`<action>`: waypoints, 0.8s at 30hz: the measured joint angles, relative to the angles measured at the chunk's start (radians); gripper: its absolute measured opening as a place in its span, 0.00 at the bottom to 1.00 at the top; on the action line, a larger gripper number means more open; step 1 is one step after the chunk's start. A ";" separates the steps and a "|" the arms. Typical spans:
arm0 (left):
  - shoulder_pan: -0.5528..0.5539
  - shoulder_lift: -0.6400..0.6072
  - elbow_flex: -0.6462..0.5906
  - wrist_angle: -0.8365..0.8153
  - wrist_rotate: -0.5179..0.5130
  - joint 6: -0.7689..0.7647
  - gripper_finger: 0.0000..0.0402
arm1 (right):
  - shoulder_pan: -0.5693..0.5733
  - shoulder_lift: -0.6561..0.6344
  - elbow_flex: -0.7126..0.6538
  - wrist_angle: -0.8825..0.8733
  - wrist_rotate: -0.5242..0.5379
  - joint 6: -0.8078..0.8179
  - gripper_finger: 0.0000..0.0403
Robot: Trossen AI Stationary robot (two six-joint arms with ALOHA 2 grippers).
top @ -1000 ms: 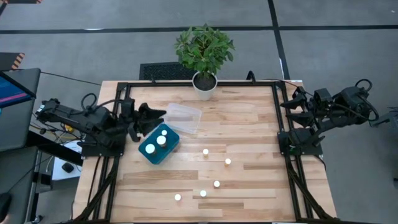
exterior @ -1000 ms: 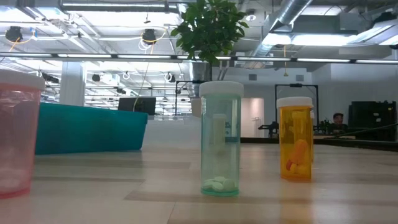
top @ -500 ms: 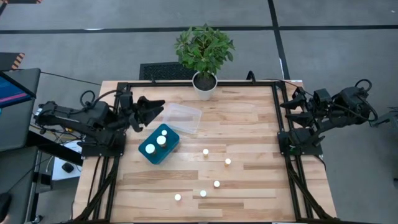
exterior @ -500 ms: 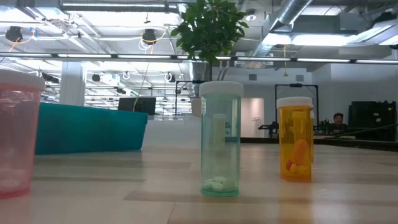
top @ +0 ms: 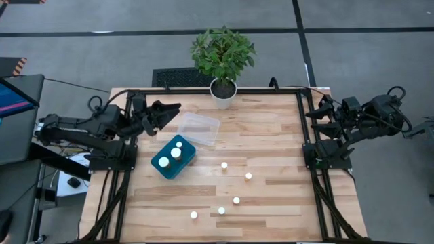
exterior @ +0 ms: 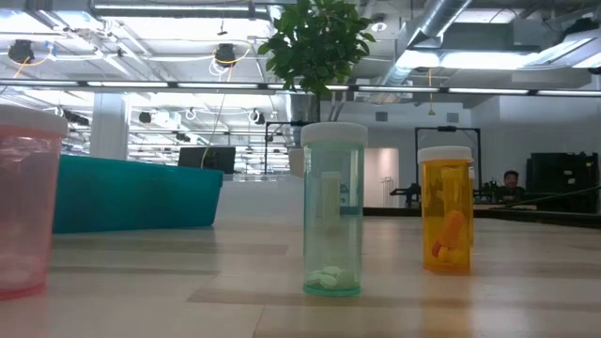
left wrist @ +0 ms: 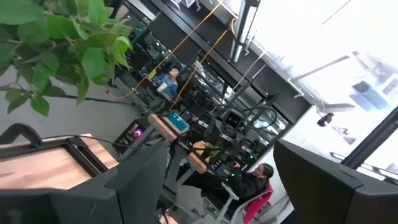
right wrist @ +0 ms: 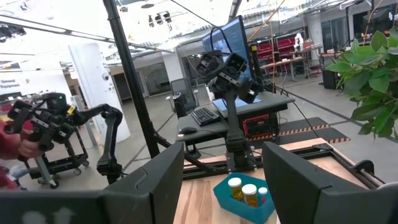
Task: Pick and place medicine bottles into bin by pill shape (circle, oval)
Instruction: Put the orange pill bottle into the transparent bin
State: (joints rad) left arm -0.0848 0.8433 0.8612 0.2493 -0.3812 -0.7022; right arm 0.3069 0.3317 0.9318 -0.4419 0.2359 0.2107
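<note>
Several medicine bottles with white caps stand loose on the wooden table, among them one (top: 224,165) mid-table, one (top: 248,175) to its right and one (top: 194,215) near the front edge. Three more stand in the teal bin (top: 167,169). The low view shows a pale green bottle (exterior: 333,211) with round white pills, an orange bottle (exterior: 445,211) and a pink one (exterior: 19,197). My left gripper (top: 171,112) hangs open and empty beside the clear bin (top: 199,127), behind the teal bin. At the table's right edge my right gripper (top: 313,112) waits, open and empty.
A potted plant (top: 222,57) stands at the back edge, middle. Black frame rails (top: 308,156) run along both sides of the table. In the right wrist view the teal bin (right wrist: 231,200) holds bottles. A person (left wrist: 255,177) sits in the room beyond.
My left gripper has swung away from the teal bin toward the back of the table, near the clear bin's left end. The right arm and the bottles have not moved.
</note>
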 joint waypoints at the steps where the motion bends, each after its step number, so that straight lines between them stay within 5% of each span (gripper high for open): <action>1: 0.007 0.000 0.000 0.000 0.011 -0.002 0.72 | 0.000 0.000 0.000 0.000 0.000 0.000 0.56; 16: 0.061 0.000 0.000 0.000 0.079 -0.035 0.72 | 0.000 0.000 0.000 0.000 0.000 0.000 0.56; 24: 0.065 0.008 0.000 -0.105 0.222 0.041 0.72 | 0.000 0.000 0.000 0.000 0.000 0.000 0.56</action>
State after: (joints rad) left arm -0.0196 0.8513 0.8612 0.1438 -0.1596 -0.6608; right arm 0.3069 0.3317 0.9314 -0.4416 0.2359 0.2108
